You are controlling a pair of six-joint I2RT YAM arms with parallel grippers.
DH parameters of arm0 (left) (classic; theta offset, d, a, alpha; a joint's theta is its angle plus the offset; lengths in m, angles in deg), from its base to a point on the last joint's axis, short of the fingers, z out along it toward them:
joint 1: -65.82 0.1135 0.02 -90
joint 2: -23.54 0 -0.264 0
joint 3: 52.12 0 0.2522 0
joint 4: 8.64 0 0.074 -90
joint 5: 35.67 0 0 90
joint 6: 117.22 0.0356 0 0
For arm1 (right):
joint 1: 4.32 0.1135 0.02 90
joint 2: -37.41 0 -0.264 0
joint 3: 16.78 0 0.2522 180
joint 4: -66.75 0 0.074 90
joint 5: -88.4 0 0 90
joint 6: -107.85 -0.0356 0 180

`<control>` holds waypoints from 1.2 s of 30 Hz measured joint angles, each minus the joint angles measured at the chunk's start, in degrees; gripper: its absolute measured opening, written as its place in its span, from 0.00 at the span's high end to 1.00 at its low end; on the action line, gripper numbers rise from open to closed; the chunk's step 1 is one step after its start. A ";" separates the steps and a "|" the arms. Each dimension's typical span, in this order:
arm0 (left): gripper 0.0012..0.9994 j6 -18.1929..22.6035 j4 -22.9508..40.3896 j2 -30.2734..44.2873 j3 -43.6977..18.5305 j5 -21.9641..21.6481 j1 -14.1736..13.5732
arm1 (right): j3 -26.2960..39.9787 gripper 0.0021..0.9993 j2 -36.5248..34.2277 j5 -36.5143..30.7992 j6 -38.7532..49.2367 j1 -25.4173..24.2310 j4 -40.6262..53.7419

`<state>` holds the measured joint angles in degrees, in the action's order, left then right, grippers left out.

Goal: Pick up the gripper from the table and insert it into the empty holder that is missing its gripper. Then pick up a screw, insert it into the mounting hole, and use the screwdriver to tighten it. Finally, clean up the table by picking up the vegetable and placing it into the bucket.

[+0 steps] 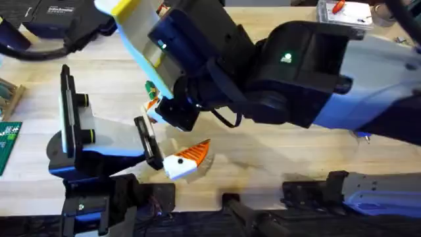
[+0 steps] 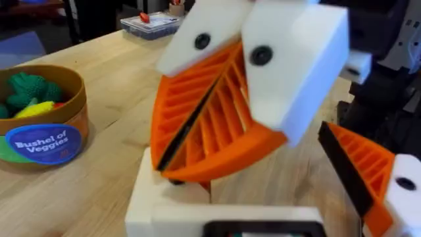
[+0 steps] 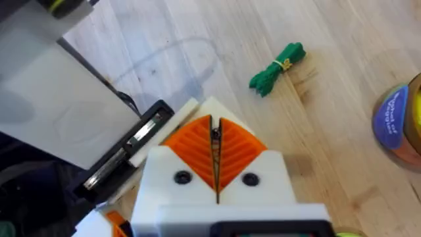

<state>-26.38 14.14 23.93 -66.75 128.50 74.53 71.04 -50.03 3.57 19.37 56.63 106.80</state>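
Your right end effector (image 3: 216, 153) is pinched tight on a tiny screw over the tabletop (image 3: 329, 138), presumably for the mounting hole, the vegetable (image 3: 276, 68) lying beyond near the bucket (image 3: 401, 125); the left's grip I cannot tell.

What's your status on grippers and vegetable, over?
Right gripper shut, pads together. Left gripper low over table. Vegetable loose on table, not yet in bucket. Right arm crossed over the middle.
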 joint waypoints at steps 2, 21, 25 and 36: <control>0.01 0.03 0.00 -0.02 0.00 -0.02 0.00 | 0.00 0.83 0.00 0.08 -0.25 0.00 0.27; 0.01 0.33 -0.02 -0.02 0.00 -0.02 0.04 | -0.02 0.01 23.74 7.92 -0.36 -18.86 28.66; 0.01 0.44 -0.02 -0.02 0.00 -0.02 0.04 | -0.02 0.01 27.20 16.01 5.07 -27.42 38.87; 0.01 0.46 -0.02 -0.02 0.00 -0.02 0.04 | -0.02 0.01 29.68 30.32 27.44 -35.59 53.96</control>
<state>-25.92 14.12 23.90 -66.75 128.48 74.57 71.02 -20.35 33.89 46.81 21.04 160.76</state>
